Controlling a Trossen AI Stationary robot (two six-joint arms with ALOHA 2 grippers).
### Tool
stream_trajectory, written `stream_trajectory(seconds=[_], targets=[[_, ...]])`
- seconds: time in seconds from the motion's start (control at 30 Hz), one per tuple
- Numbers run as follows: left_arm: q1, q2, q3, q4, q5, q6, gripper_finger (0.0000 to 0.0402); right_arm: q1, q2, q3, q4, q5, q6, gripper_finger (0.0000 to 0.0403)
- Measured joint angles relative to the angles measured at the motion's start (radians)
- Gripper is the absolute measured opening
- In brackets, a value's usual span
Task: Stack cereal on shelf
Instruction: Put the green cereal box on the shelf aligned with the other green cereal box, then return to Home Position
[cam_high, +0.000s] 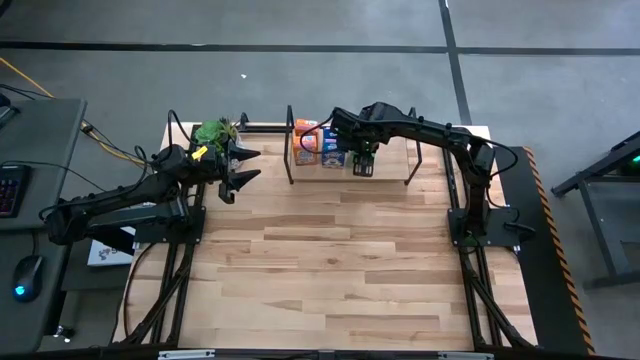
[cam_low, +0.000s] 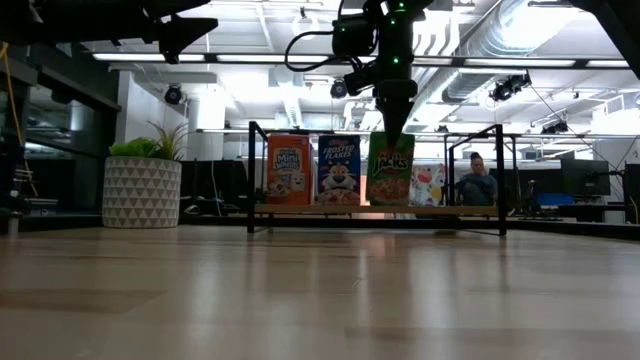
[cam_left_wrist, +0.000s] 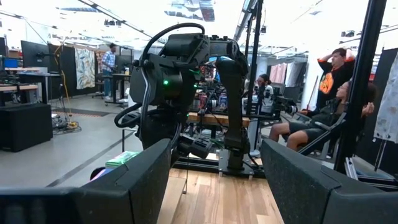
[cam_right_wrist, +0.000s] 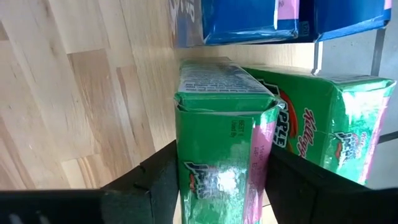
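Note:
Three cereal boxes stand in a row at the front of the black-rod shelf: orange, blue and green. My right gripper comes down from above and is shut on the green box, which is under the gripper in the high view. A second green box stands close behind it, and blue boxes stand to its left. My left gripper hangs open and high above the table's left side, beside the plant, holding nothing. My right gripper holds the green box near its upper end, pinched between the two fingers on opposite sides. The fingers come from above, pointing down. The box is upright, and its bottom edge is level with the shelf board, in line with the other boxes.
A potted green plant stands at the table's far left corner, left of the shelf. The shelf's upright end frames bound the board. The right part of the board holds no box. People sit in the room beyond.

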Motion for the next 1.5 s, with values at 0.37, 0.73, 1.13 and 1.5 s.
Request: stream_trajectory(seconds=[0.37, 0.73, 1.13, 1.5], targets=[[0.0, 0.0, 0.0, 0.0, 0.0, 0.0, 0.0241, 0.0, 0.0, 0.0, -0.001, 0.08, -0.015, 0.0265], [0.0, 0.0, 0.0, 0.0, 0.0, 0.026, 0.0241, 0.0, 0.0, 0.153, -0.141, 0.077, -0.047, 0.0268], [0.002, -0.059, 0.0, -0.105, 0.076, 0.098, 0.0241, -0.039, -0.267, 0.039, -0.053, -0.304, 0.091, 0.0268], [-0.088, -0.19, -0.195, -0.091, 0.034, -0.021, 0.0174, 0.014, -0.747, -0.546, 0.419, -0.281, 0.211, 0.0268]])
